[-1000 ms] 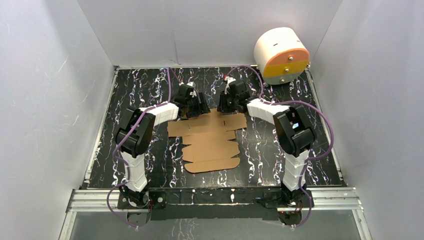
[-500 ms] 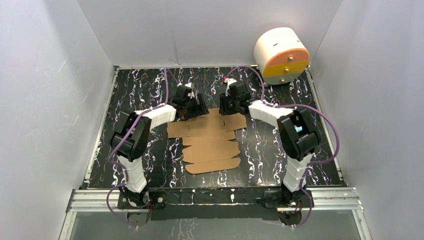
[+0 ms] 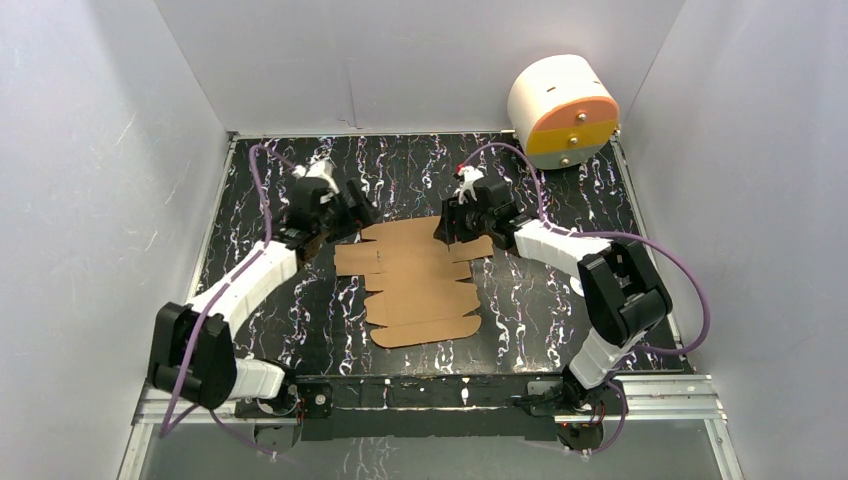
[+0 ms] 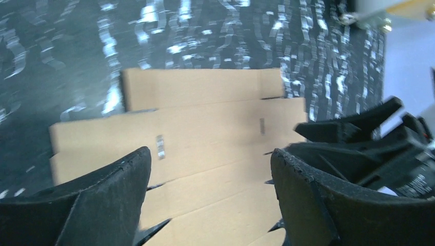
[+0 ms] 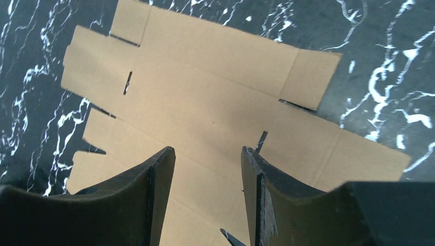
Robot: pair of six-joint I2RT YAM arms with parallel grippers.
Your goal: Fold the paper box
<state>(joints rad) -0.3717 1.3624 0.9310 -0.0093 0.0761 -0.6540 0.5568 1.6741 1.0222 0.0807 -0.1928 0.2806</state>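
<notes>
You have the paper box (image 3: 420,285) lying flat on the table (image 3: 560,290), not folded yet, with its flaps and slots all spread out. It lies that way so you can reach every flap from above. Your left gripper (image 3: 350,215) hangs just by the far left corner of the paper box. Its 2 fingers (image 4: 102,195) stand wide apart with nothing between them. In the left wrist view you look down past them at the far flap of the paper box, flat below. Your right gripper (image 3: 447,226) hangs over the far right part of the paper box. Its jaws are apart too, but not as wide, and they hold nothing. The cardboard you see in the gap lies under them and is not pinched. I think both grippers sit at the far end of the paper box because the first fold may begin there, and 1 on each side can lift the far flap evenly. Open fingers make sense here, since a thin sheet must slide between them before you squeeze. I cannot tell if any fingertip touches the cardboard. The white cylinder (image 3: 560,105) stands well apart from the paper box, past its far right corner, out of your way.
</notes>
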